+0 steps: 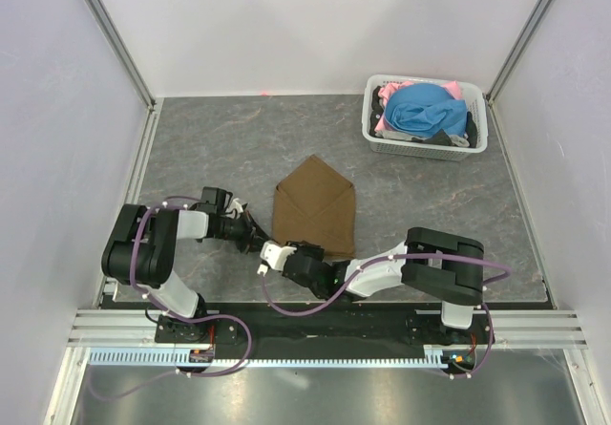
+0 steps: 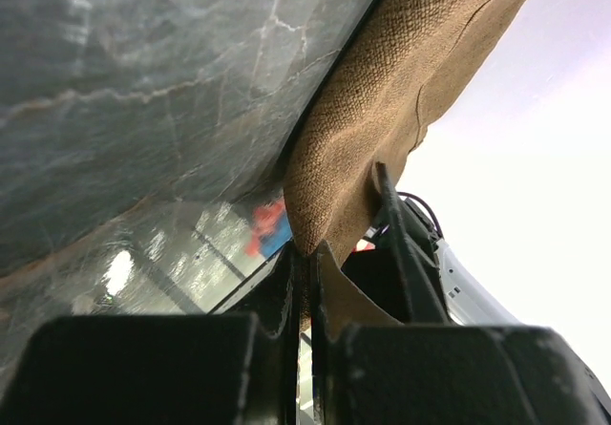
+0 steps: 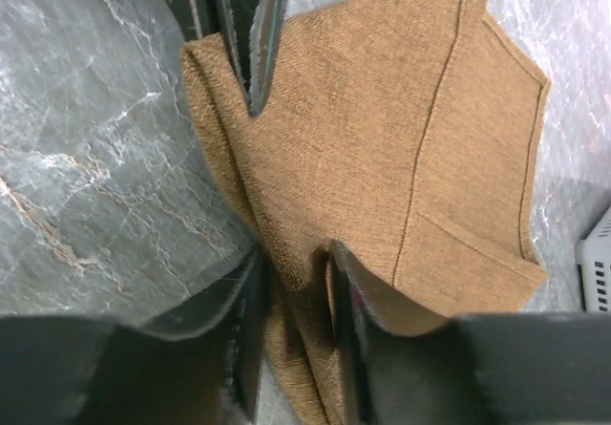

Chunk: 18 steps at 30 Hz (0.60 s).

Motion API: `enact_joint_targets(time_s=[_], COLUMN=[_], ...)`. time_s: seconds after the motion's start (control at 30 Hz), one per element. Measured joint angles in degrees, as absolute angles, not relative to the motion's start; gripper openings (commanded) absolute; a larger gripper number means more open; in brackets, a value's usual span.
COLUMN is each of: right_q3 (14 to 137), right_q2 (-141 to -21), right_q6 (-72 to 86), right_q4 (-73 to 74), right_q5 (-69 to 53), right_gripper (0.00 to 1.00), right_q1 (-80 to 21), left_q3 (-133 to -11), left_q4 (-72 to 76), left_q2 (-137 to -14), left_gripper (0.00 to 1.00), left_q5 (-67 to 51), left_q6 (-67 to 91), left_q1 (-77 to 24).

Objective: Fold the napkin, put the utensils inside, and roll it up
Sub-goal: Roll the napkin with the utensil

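Seen from above, the napkin (image 1: 315, 205) lies folded on the bench (image 1: 220, 148), near its middle. One point of the cloth faces the far side and its near edge faces the arm bases. Both arms reach to the near left corner of the cloth. The left gripper (image 1: 256, 241) comes in from the left, and the right gripper (image 1: 270, 256) sits just beside it, coming in from the right. A white basket (image 1: 410, 146) stands well apart at the far right corner and holds a blue cloth (image 1: 425, 110) and a pink cloth (image 1: 391, 91).

On the left wrist camera, the left gripper (image 2: 307, 253) has its fingers pressed together with the napkin (image 2: 401, 91) edge pinched between them. The cloth rises from the grip and runs off toward the upper right, above the bench (image 2: 143, 91).

On the right wrist camera, the right gripper (image 3: 294, 272) straddles a bunched ridge of the napkin (image 3: 382, 129) at its near edge. The cloth fills the gap and touches both fingers, and the gripper is still closing on it. The left gripper (image 3: 250, 81) enters from the top and is closed on the adjacent corner. Folded layers and stitched hems show across the cloth, which rests on the bench (image 3: 86, 158). A corner of the basket (image 3: 597, 263) shows at the right edge.
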<state>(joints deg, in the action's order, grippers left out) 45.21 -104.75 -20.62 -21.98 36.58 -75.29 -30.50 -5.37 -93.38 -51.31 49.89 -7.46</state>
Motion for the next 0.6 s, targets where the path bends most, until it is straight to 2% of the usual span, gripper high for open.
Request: enact_joint_targets(time_s=[0.1,0.13,0.2,0.23,0.33,0.43,0.6], right_q3=[45.08,45.08,45.17,45.36,47.09,49.56,54.72], right_q2=[-105.08,-105.08,-105.08,-105.06,-104.92,-104.42,-104.07], right_q6=[-21.47,-21.54,-21.82,-21.87,-21.47,-20.16,-17.67], right_q4=[-22.17,-22.09,-21.54,-21.19,-18.61,-14.44,-5.13], right_q5=[35.53,35.07,33.26,32.45,28.21,21.26,9.74], right_gripper=[0.28,0.25,0.22,0.21,0.17,0.1,0.03], right_q1=[-75.29,-75.26,-75.07,-74.76,-73.23,-70.24,-65.21], left_q3=[-31.11,-31.42,-31.73,-31.86,-31.83,-31.75,-29.87], left_q4=[-5.98,-6.11,-6.39,-6.7,-7.57,-7.73,-6.46], left_q2=[-93.84,-94.11,-94.19,-94.13,-93.27,-90.19,-84.64], left_gripper=[0.18,0.3,0.43,0.52,0.67,0.78,0.85], left_q5=[-51.35,-51.33,-51.18,-50.81,-48.77,-46.74,-42.46], left_q6=[49.17,48.71,47.62,47.18,45.78,45.17,44.88], left_q1=[-7.46,-7.46,-7.46,-7.46,-7.44,-7.33,-6.57])
